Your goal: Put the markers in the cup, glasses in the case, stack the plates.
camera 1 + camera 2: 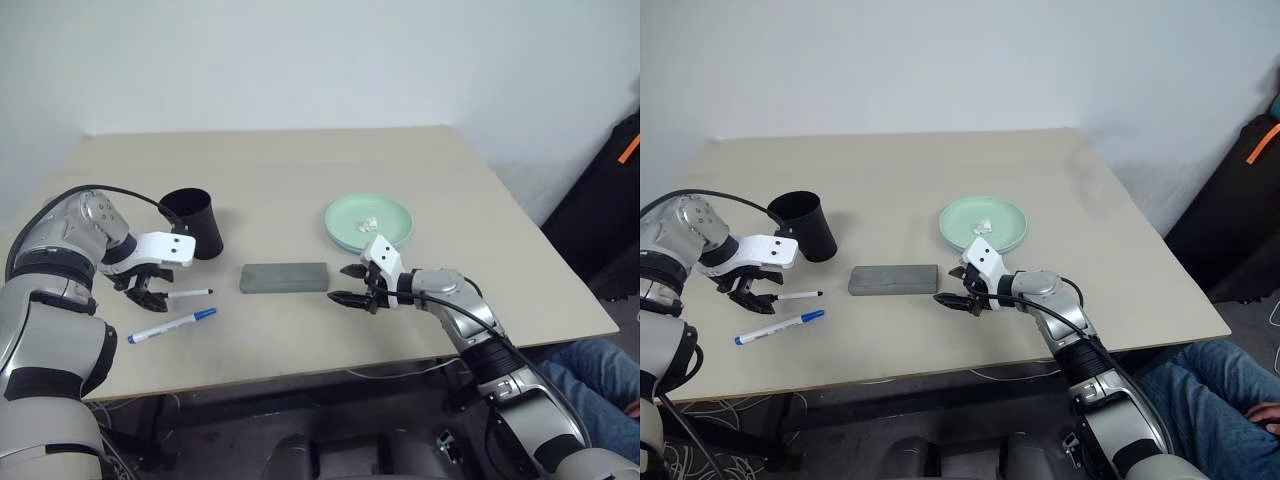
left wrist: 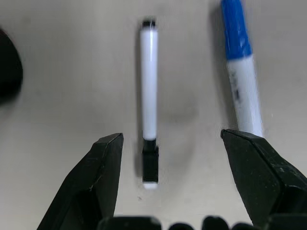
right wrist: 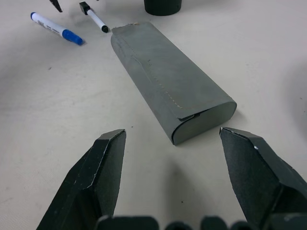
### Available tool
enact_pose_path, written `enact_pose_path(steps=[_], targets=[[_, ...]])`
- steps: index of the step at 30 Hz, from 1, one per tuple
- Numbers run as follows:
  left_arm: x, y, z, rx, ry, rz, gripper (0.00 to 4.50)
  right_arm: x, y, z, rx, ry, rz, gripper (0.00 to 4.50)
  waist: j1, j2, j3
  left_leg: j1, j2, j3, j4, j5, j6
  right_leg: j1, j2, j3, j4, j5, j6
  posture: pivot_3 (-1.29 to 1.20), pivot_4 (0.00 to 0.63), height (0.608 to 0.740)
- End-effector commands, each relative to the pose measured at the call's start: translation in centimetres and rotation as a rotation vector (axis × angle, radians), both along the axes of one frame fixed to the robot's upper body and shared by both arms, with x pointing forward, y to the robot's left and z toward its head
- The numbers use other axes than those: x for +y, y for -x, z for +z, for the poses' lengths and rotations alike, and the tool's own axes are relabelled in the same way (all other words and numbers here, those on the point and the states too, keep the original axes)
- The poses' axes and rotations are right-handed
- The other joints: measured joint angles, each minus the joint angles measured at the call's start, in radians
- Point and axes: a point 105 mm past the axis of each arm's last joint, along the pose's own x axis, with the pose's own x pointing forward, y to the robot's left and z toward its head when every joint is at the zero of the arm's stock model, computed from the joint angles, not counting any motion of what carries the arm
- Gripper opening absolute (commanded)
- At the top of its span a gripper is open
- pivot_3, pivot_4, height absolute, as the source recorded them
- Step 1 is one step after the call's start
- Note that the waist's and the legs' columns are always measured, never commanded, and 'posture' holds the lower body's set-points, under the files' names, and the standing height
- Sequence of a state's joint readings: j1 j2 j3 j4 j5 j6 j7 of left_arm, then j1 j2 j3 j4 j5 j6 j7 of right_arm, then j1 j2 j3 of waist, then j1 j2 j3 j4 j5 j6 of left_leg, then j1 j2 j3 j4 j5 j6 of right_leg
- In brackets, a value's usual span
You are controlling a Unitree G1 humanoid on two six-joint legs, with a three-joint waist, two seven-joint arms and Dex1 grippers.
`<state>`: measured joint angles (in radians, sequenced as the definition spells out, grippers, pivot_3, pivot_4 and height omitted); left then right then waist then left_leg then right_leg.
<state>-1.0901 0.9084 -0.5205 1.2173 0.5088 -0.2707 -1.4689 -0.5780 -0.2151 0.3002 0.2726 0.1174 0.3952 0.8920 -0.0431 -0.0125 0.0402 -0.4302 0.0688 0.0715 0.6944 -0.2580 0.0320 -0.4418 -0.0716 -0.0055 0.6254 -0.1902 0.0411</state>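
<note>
**Left gripper over the black marker**

The left gripper (image 1: 150, 291) is hanging spread over the black marker (image 1: 190, 293), touching nothing; the blue marker (image 1: 172, 326) is lying nearer, the cup (image 1: 193, 222) standing just beyond. The right gripper (image 1: 352, 284) is waiting spread, pointing at the shut case (image 1: 284, 277). The plate (image 1: 368, 222) is sitting far right, holding a white scrap (image 1: 367, 222). Open table is stretching behind.

Toward the table's (image 1: 300, 180) left edge, the cup (image 1: 193, 222) is standing behind the two markers (image 1: 189, 293), which are lying side by side, one (image 1: 171, 326) nearer the front edge. The case (image 1: 284, 277) is lying right of them, mid-table; the plate (image 1: 368, 222) is sitting further right and behind the case, a small scrap (image 1: 367, 222) resting on it
</note>
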Motion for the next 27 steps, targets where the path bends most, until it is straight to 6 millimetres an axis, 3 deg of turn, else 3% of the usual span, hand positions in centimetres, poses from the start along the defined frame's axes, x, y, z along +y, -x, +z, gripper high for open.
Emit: enact_pose_path(steps=[1,15,20,25,27], targets=[[-0.1,-1.0,0.7,-0.055,-0.048,-0.022,3.51,0.2,-0.2,1.2,-0.041,-0.024,0.002,3.37,0.000,0.000,0.000,0.000,0.000,0.000,0.000,0.000,0.000,0.000,0.000,0.000,0.000,0.000,0.000,0.00,0.000,0.740],[-1.3,-1.4,-1.0,-0.025,-0.064,-0.052,3.51,0.0,-0.2,1.1,-0.041,-0.026,-0.013,3.37,-0.001,0.000,0.000,0.000,0.000,0.001,0.001,0.000,-0.001,0.000,0.000,0.000,0.000,0.000,0.000,0.00,0.000,0.740],[-1.5,-1.3,-1.2,-0.012,-0.059,-0.061,2.00,-0.1,-0.1,1.1,-0.041,-0.027,-0.018,3.37,0.000,0.000,0.000,0.000,0.000,0.001,0.001,0.000,0.000,0.000,0.000,0.001,0.000,0.000,0.000,0.00,0.000,0.740],[-1.4,-1.4,-1.2,-0.019,-0.063,-0.058,0.21,0.0,-0.1,1.1,-0.041,-0.030,-0.018,3.37,0.000,0.000,0.000,0.000,0.000,0.000,0.002,-0.001,0.001,0.000,0.000,0.001,0.000,0.000,0.000,0.00,0.000,0.740],[-1.3,-1.3,-1.2,-0.013,-0.065,-0.057,0.01,0.0,-0.1,1.1,-0.041,-0.031,-0.017,3.37,0.000,0.000,0.000,0.000,0.000,0.000,0.002,-0.002,0.002,0.000,0.000,0.001,0.000,0.000,0.000,0.00,0.000,0.740]])
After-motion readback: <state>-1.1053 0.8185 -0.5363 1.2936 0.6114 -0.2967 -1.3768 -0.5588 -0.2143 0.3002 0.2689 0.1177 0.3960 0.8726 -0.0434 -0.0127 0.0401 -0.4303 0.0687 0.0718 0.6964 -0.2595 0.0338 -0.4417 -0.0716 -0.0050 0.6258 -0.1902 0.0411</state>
